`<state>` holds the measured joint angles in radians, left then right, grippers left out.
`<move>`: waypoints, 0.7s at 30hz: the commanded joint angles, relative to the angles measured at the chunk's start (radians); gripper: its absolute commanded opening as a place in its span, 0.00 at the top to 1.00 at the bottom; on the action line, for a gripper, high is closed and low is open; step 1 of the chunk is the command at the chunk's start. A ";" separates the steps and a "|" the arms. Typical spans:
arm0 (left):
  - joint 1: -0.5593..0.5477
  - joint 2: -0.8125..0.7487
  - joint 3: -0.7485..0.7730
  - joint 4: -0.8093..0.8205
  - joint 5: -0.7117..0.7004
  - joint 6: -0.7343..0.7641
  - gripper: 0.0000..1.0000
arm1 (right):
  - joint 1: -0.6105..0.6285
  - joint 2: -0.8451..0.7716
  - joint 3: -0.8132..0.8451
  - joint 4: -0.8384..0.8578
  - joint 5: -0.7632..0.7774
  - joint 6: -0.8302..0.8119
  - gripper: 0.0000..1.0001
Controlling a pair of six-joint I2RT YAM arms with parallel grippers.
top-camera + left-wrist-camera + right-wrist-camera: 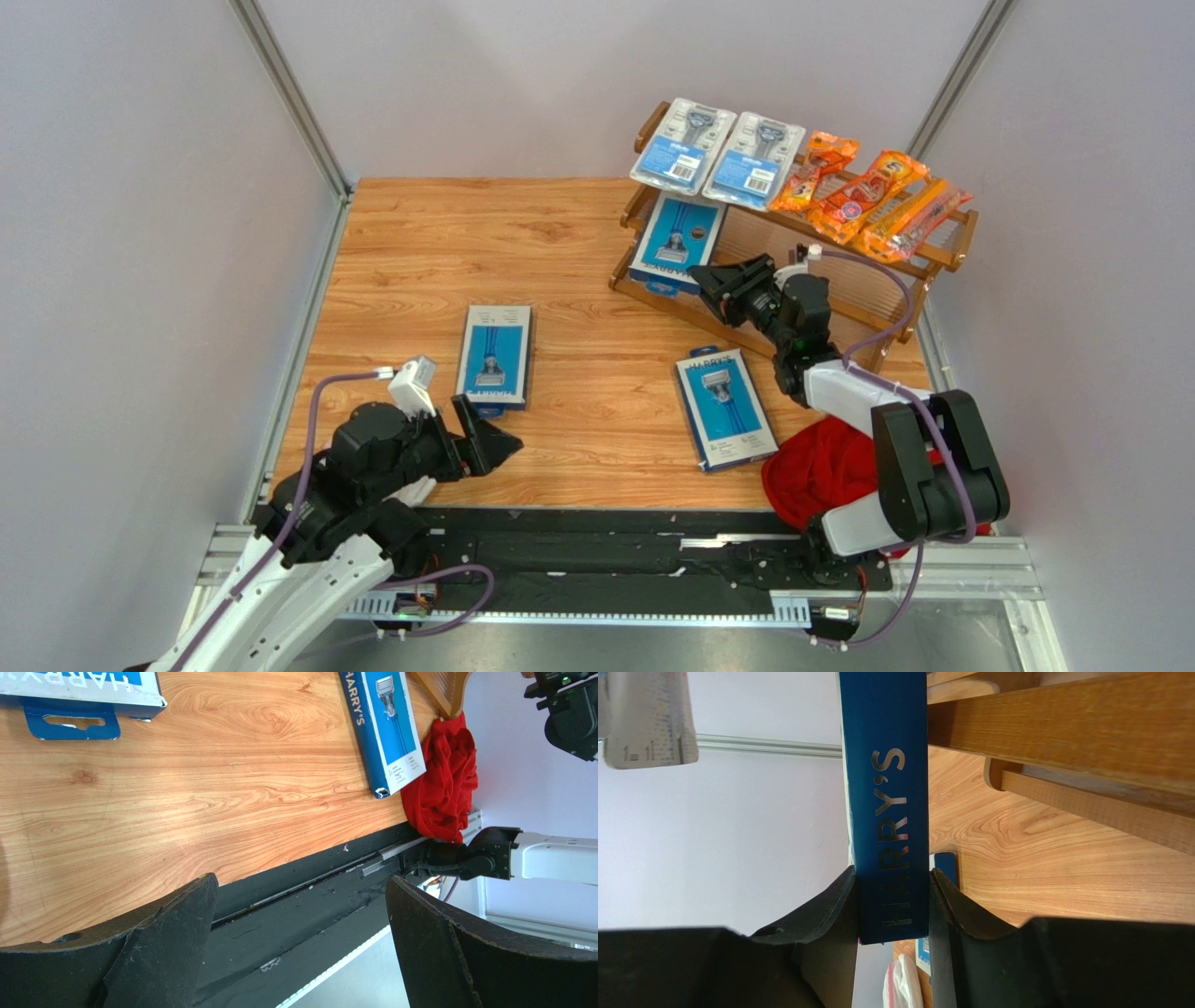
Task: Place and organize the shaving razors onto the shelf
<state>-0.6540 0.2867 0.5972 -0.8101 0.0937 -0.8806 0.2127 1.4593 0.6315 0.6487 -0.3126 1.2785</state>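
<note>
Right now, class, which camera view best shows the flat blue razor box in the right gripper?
The top external view: it shows the flat blue razor box face-on at the brown wooden shelf's lower tier, right gripper at its edge. The right wrist view shows its spine, clamped between the fingers. The left wrist view misses it.

Shelf [643, 289] at far right of table [561, 252]. Upper tier: two blister packs [683, 144] side by side at left, bags [870, 196] in a row to their right. Lower tier, left end: shelf box [676, 241], right gripper [709, 287] clamped on its near edge. Flat on table: left box [495, 357], middle box [724, 408]. Cloth [821, 469] at near right edge, just beside middle box.
</note>
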 commanded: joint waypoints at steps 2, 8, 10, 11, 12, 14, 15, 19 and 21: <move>0.002 -0.004 -0.005 0.028 0.012 0.009 0.03 | -0.004 0.010 0.069 0.062 0.070 -0.002 1.00; 0.004 -0.006 -0.016 0.032 0.018 0.006 0.04 | -0.004 0.053 0.123 0.054 0.096 0.028 1.00; 0.002 -0.004 -0.019 0.034 0.020 0.002 0.04 | -0.004 0.076 0.148 0.055 0.099 0.044 1.00; 0.002 -0.001 -0.020 0.037 0.023 0.003 0.04 | -0.004 0.084 0.155 0.057 0.099 0.050 1.00; 0.004 -0.004 -0.023 0.038 0.023 0.003 0.04 | -0.003 0.091 0.163 0.061 0.101 0.051 1.00; 0.004 -0.006 -0.022 0.037 0.023 0.005 0.04 | -0.001 0.113 0.184 0.060 0.102 0.059 1.00; 0.004 -0.006 -0.022 0.037 0.023 0.003 0.04 | 0.001 0.121 0.192 0.060 0.106 0.061 1.00; 0.002 -0.006 -0.025 0.040 0.024 0.005 0.04 | 0.007 0.154 0.221 0.051 0.119 0.067 1.00; 0.004 -0.006 -0.024 0.038 0.028 0.005 0.04 | 0.016 0.164 0.238 0.045 0.133 0.074 1.00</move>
<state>-0.6540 0.2867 0.5762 -0.8024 0.1078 -0.8806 0.2153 1.6119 0.8024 0.6277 -0.2218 1.3338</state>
